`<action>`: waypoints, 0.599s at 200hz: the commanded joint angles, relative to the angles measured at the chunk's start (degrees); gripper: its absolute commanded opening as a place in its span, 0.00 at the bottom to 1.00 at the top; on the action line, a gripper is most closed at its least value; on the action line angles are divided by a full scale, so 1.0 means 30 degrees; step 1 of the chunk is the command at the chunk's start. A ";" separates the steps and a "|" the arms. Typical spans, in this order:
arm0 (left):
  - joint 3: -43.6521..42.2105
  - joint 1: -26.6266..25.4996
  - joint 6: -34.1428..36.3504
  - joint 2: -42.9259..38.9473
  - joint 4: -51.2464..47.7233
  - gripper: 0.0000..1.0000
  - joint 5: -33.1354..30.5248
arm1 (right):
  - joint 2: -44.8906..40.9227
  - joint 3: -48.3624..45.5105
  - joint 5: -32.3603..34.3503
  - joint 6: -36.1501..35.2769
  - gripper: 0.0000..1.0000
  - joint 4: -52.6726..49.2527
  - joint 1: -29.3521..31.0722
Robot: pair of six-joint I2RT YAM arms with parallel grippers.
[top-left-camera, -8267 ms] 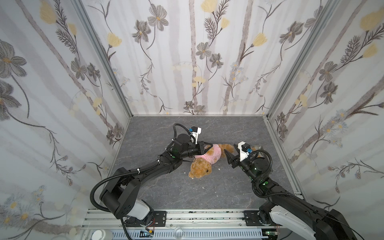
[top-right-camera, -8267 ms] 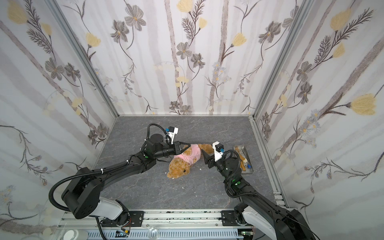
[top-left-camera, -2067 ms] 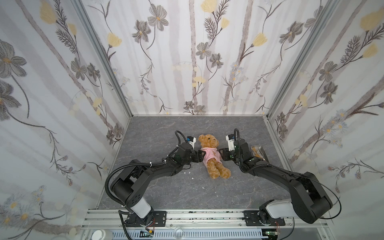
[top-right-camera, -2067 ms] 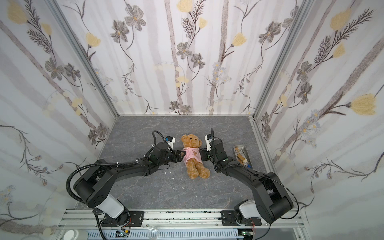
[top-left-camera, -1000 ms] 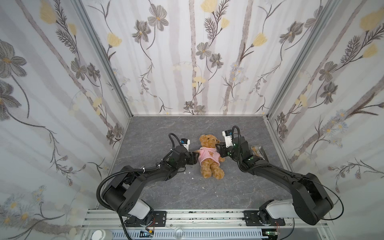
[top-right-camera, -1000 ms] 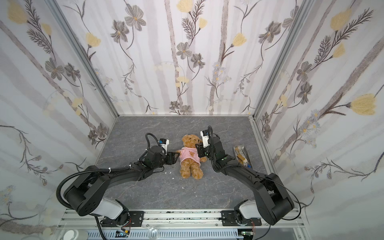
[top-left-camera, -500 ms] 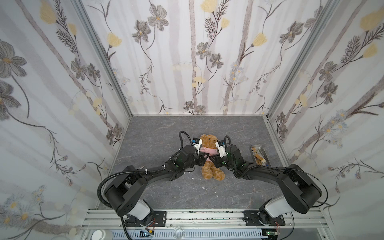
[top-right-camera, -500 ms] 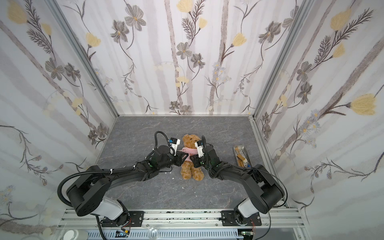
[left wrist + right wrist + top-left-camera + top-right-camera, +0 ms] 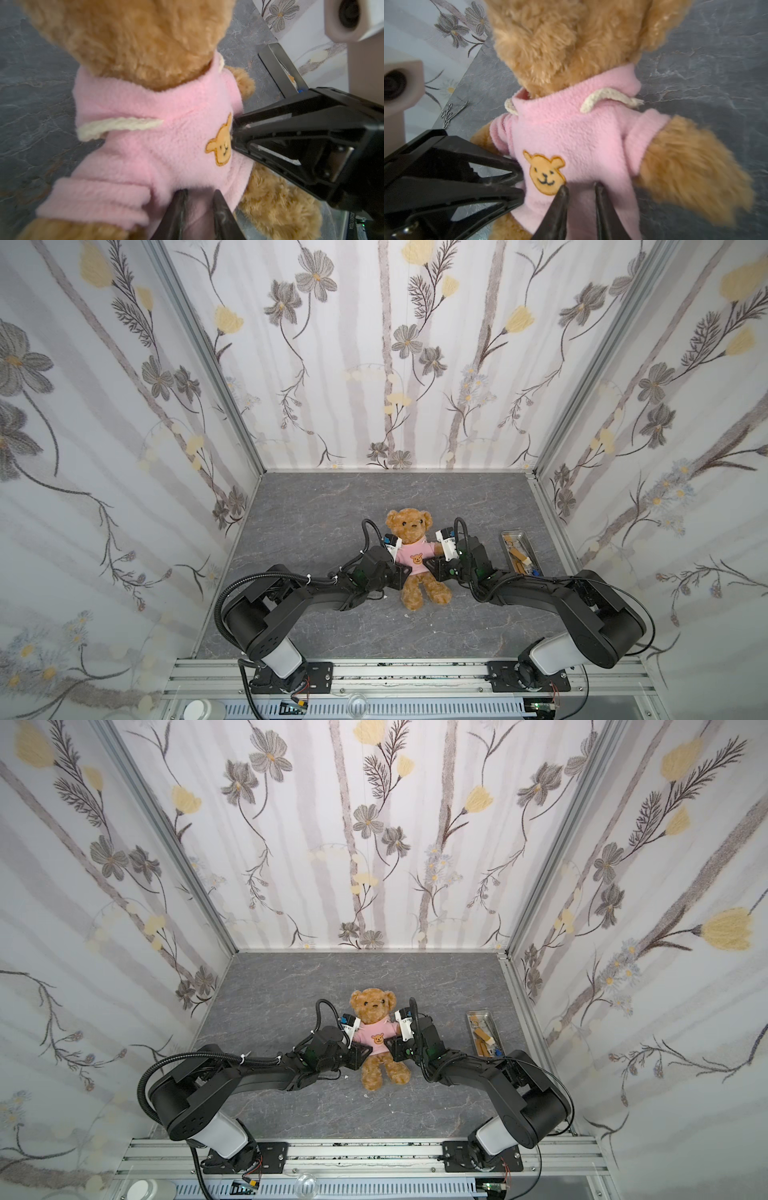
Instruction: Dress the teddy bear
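The teddy bear [image 9: 409, 526] is lying face-up on the grey tabletop [image 9: 316, 506]. At its left, the left gripper [image 9: 404, 572] is opening at the pink hoodie's lower part. At its right, the right gripper [image 9: 431, 567] is opening likewise (each crowding the other's wrist view). Farther right, a metal tray [image 9: 515, 533] is sitting.

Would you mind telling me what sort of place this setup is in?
Probably a purpose-built robot test booth, not a home: floral-papered panels box in a grey tabletop, and two arms are bolted to a rail at its front.
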 commanded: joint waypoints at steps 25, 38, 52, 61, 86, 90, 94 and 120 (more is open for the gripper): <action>0.0122 0.0241 0.0187 -0.2201 -0.0434 0.51 -0.1196 | -0.3397 0.0504 0.0760 -0.1560 0.34 -0.2795 -0.1127; -0.0032 0.0489 0.0466 -0.3250 -0.0510 0.57 -0.1706 | -0.4588 0.0878 0.1766 -0.2224 0.37 -0.4125 -0.1344; -0.0322 0.0919 0.1004 -0.4717 -0.0630 0.60 -0.2426 | -0.5913 0.1354 0.3553 -0.3136 0.41 -0.5685 -0.1497; -0.0584 0.1260 0.1422 -0.5791 -0.0726 0.62 -0.3062 | -0.6759 0.1605 0.5029 -0.3659 0.45 -0.6466 -0.1597; -0.1575 0.2513 0.3433 -0.9136 -0.0859 0.69 -0.5533 | -0.8941 0.1865 0.9606 -0.4801 0.56 -0.7236 -0.1984; -0.1722 0.2738 0.3861 -0.9585 -0.0845 0.70 -0.6032 | -0.9236 0.1851 1.0202 -0.4988 0.58 -0.7214 -0.2086; -0.1830 0.2945 0.4324 -0.9986 -0.0844 0.71 -0.6448 | -0.9509 0.1831 1.0779 -0.5174 0.60 -0.7119 -0.2173; -0.2266 0.4604 0.7175 -1.1237 -0.0714 0.83 -0.9136 | -1.0529 0.1092 1.4406 -0.6334 0.79 -0.5712 -0.2787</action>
